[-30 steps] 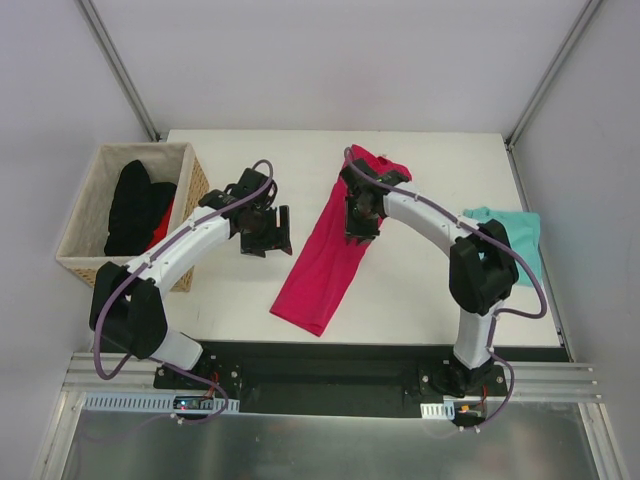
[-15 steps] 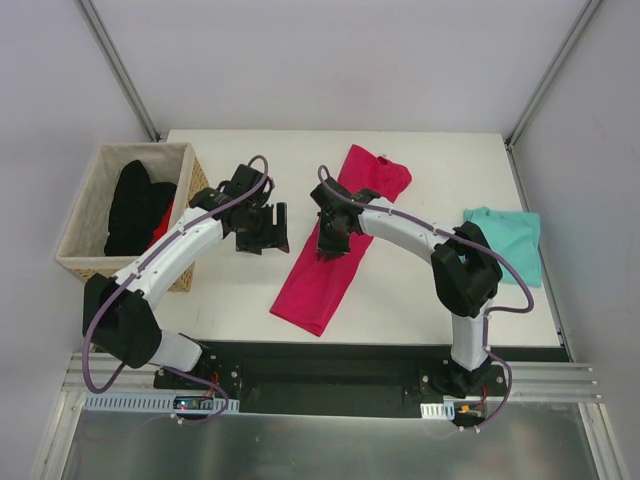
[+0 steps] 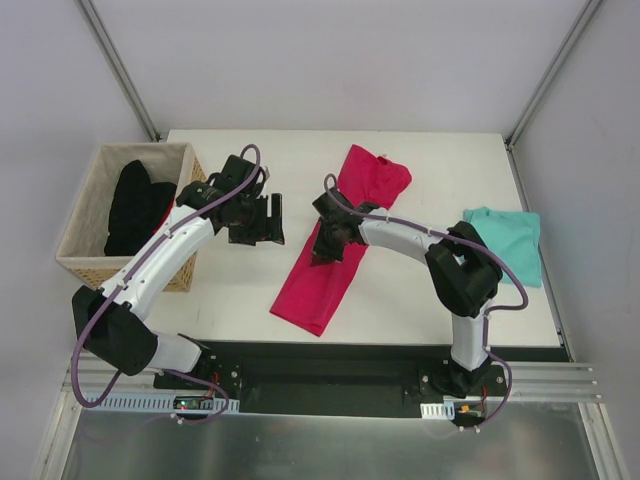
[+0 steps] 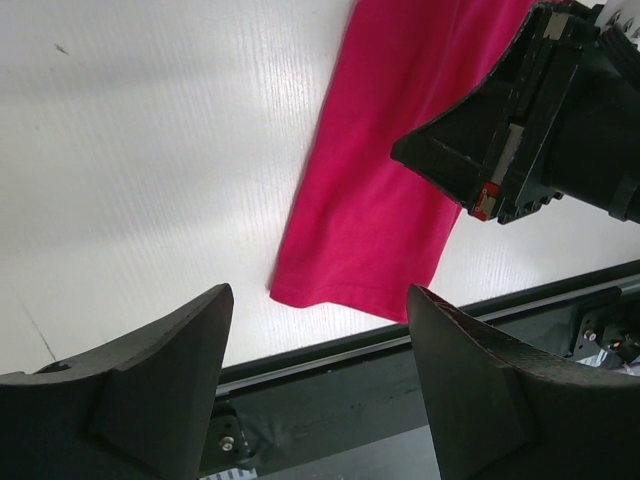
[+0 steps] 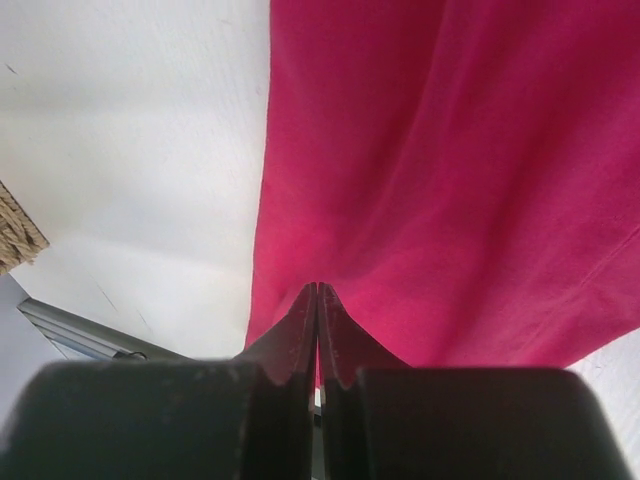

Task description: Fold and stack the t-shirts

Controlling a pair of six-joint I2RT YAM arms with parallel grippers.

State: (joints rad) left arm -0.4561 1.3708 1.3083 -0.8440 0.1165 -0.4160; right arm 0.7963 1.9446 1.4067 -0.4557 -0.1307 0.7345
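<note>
**Top external.** Pink t-shirt (image 3: 316,288): a long narrow strip on the table (image 3: 235,290), its long axis running from far-right to near-left and its lower end close to the table's near edge. Teal t-shirt (image 3: 515,235): a compact heap at the table's right edge, well apart from the pink one. Right tool (image 3: 326,250): down on the strip about midway along, at its left margin. Left tool (image 3: 262,222): over bare table to the left of the strip, not touching it. The right arm is plainly the nearer. Basket (image 3: 95,265) at the left, holding a black garment (image 3: 135,205).

**Left wrist.** Left tool (image 4: 318,300): jaws spread wide, nothing between them. The pink t-shirt (image 4: 380,200) lies ahead and to the right, its hem corner nearest, with the right tool (image 4: 500,140) above it.

**Right wrist.** Right tool (image 5: 317,292): jaws pressed together, tips meeting at the pink t-shirt (image 5: 430,150) just inside its left edge. A pinch of cloth is probably caught between them, but the view does not settle this.
</note>
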